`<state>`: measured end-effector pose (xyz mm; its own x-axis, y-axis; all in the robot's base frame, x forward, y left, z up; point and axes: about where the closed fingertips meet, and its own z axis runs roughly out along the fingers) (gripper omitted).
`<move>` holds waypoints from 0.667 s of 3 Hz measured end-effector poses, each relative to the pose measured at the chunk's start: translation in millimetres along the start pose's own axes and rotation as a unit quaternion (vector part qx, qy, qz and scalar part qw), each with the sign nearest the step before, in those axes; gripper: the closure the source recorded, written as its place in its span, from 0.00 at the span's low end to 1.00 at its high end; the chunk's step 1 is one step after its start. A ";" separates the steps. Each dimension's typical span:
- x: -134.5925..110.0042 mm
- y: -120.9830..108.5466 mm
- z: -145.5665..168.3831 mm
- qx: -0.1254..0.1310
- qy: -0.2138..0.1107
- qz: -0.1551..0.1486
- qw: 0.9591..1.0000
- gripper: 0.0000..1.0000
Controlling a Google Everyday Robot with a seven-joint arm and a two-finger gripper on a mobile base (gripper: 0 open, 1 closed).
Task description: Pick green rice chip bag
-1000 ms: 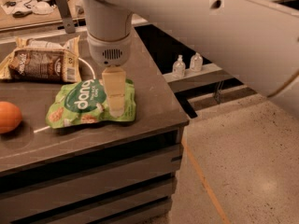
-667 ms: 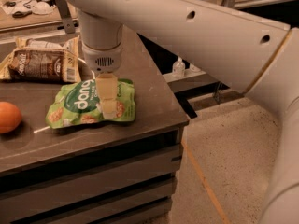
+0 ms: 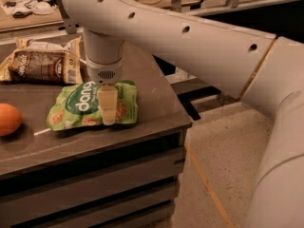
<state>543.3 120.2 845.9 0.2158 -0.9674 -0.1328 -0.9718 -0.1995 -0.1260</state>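
Note:
The green rice chip bag (image 3: 78,106) lies flat on the dark tabletop (image 3: 152,103) near its right front part; it is light green with a dark-green oval and white "dang" lettering. My gripper (image 3: 108,118) points straight down over the right half of the bag, its cream-coloured fingers (image 3: 108,103) reaching the bag's surface. The arm's white wrist stands directly above it and hides part of the bag's top edge.
A brown-and-cream snack bag (image 3: 40,63) lies behind the green bag at the back left. An orange (image 3: 9,119) sits at the left edge. The table's right edge and front edge are close to the bag; speckled floor lies to the right.
The arm has swung further over the table and the gripper has come down lower onto the green bag. The bag, the brown bag and the orange have not moved.

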 end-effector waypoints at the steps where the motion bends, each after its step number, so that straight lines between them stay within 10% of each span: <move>1: 2.5 4.1 13.2 -0.011 -0.007 0.005 1.000 0.41; 2: 3.3 5.5 15.0 -0.019 -0.014 0.008 1.000 0.64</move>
<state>540.0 118.2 830.0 0.2030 -0.9658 -0.1613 -0.9778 -0.1912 -0.0858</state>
